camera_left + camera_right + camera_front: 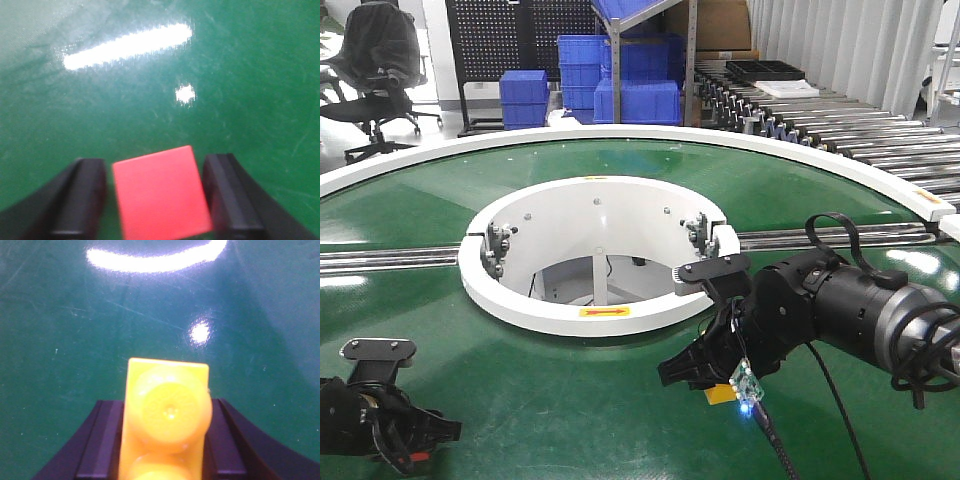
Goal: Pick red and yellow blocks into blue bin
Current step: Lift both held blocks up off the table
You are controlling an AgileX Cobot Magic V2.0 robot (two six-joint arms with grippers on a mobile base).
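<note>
The red block (160, 197) lies on the green belt between the two black fingers of my left gripper (155, 165). A thin strip of green shows on each side of it, so the jaws stand open around it. From the front, that gripper (432, 432) sits low at the bottom left with a bit of red (417, 457) under it. My right gripper (165, 407) is shut on the yellow block (167, 390), studs facing the camera and both pads against its sides. In the front view the right gripper (692, 372) is raised above the belt, yellow (720, 394) showing beneath. The blue bin is out of view.
A white ring (570, 310) around a round opening sits in the middle of the green turntable (570, 400). Metal rails (380, 260) cross the belt. Straight-walled blue crates (620, 100) stand at the back and a roller conveyor (860, 130) at the right.
</note>
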